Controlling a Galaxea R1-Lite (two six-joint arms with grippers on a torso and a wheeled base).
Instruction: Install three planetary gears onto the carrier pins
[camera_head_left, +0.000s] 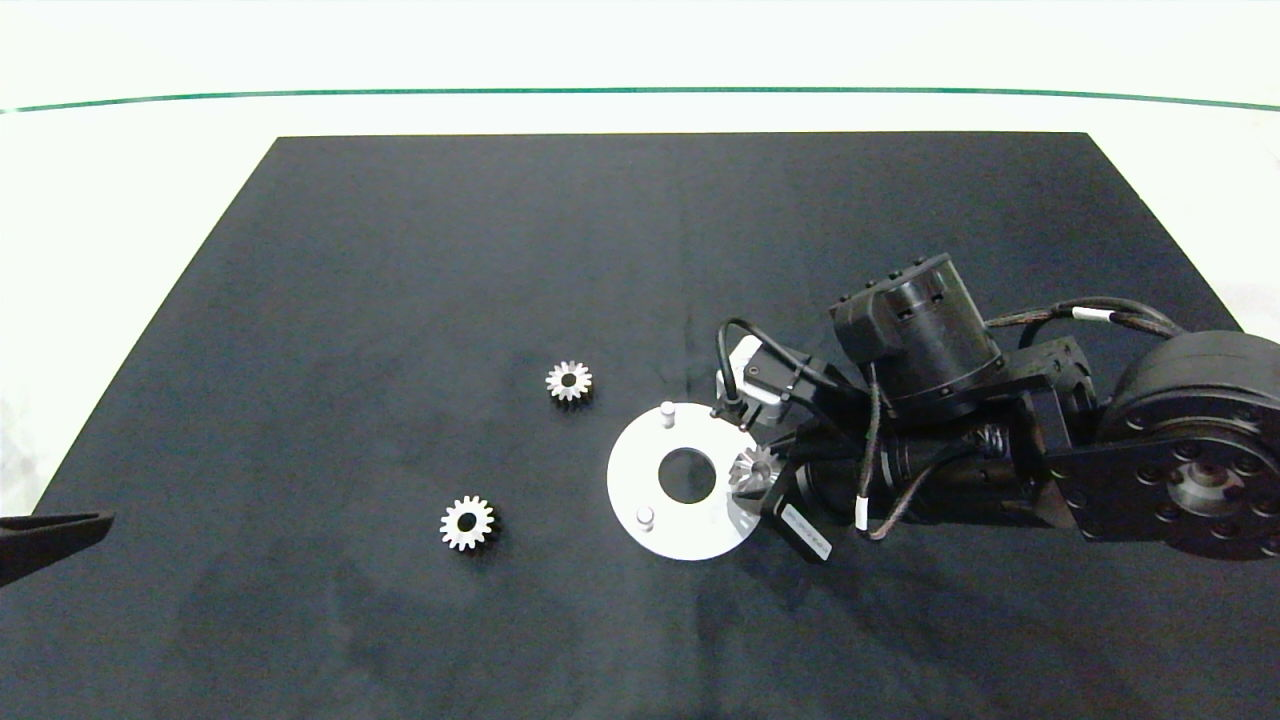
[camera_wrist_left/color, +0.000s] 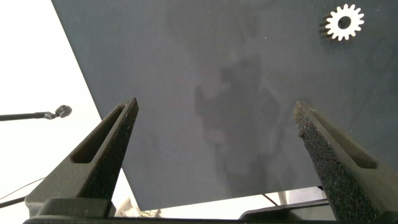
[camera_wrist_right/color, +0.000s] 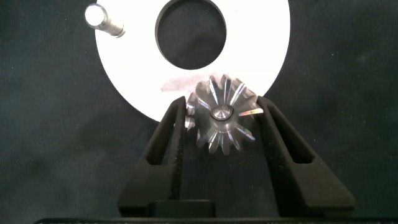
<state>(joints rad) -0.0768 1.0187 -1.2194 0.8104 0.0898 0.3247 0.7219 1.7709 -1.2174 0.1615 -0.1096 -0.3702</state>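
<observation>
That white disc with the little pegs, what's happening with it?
The right end effector holds one small gear at a peg on the white disc's right side. Two other pegs are bare, and two gears wait on the black mat. The left end effector is open, idle at the mat's left edge.

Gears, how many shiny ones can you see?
3. One gear lies on the black mat, left of the white disc. Another lies nearer the left pincer. The third is held by the right pincer over the disc.
</observation>
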